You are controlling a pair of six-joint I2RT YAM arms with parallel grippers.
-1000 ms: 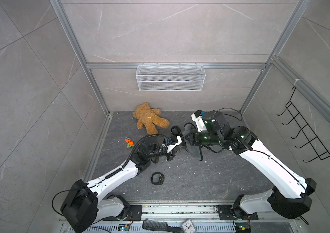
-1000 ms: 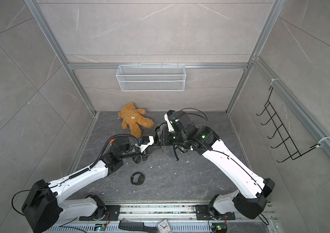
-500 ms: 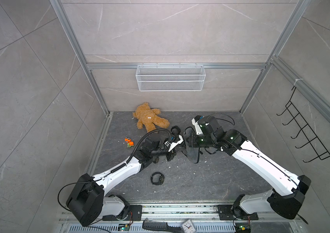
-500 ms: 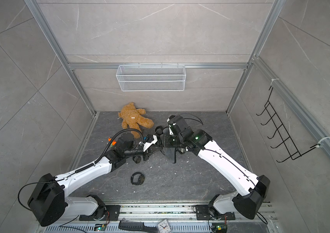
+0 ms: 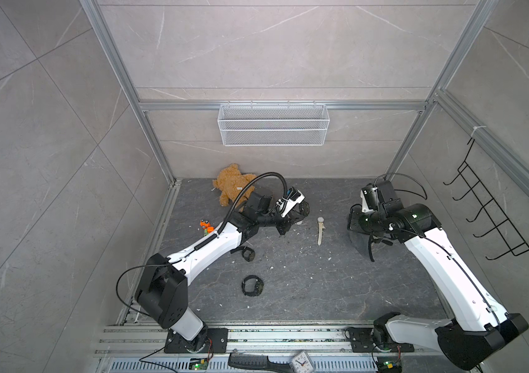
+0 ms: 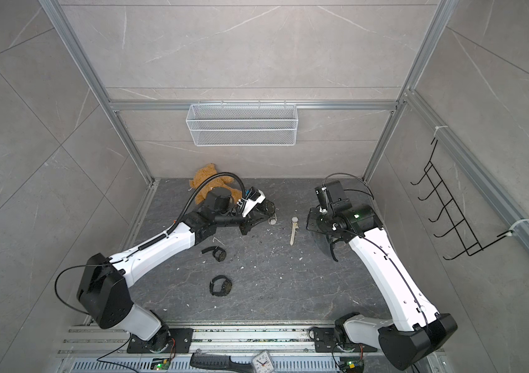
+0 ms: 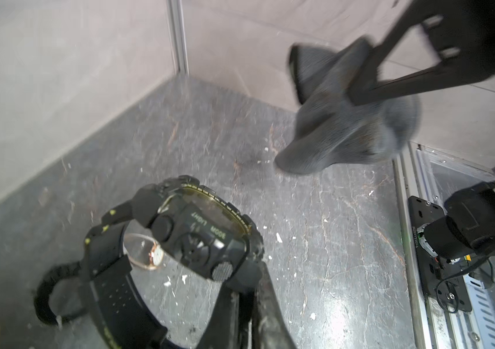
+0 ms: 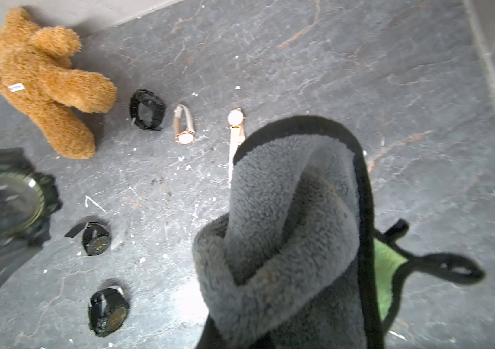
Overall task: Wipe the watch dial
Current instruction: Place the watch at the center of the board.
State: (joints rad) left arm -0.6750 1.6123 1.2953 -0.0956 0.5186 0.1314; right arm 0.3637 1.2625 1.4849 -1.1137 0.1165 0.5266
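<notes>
- Left tool (image 7: 255, 302): clamped narrow on the strap of a chunky black watch (image 7: 204, 229), holding it above the bench (image 5: 321, 284) with the dial tilted up. It sits just out from the teddy bear (image 5: 232, 185).
- Right tool (image 7: 358, 90): pinched shut on a grey cloth (image 8: 285, 226), which hangs in a loose fold.
- Change: a second ago both arms met mid-bench, close to the bear, with the cloth up against the held watch. Now the right arm has swung away and the cloth is well clear of the dial, far from the bear. The left arm has moved too, but less.
- Read: this looks like a wipe pass just finished, or a reset between passes. The wrist view shows no obvious smears on the dial, but it's too blurred to call it clean.
- Next call, my guess: either bring the cloth back in or set the watch down.
- Count, watches: six. One is held and five lie on the bench: three black and two with pale straps, fanned out from the bear.
- Count, other: one cloth, one bear, and one comb (image 5: 256, 363) plus one small clock (image 5: 302, 363) at the front rail, far from the bear.
</notes>
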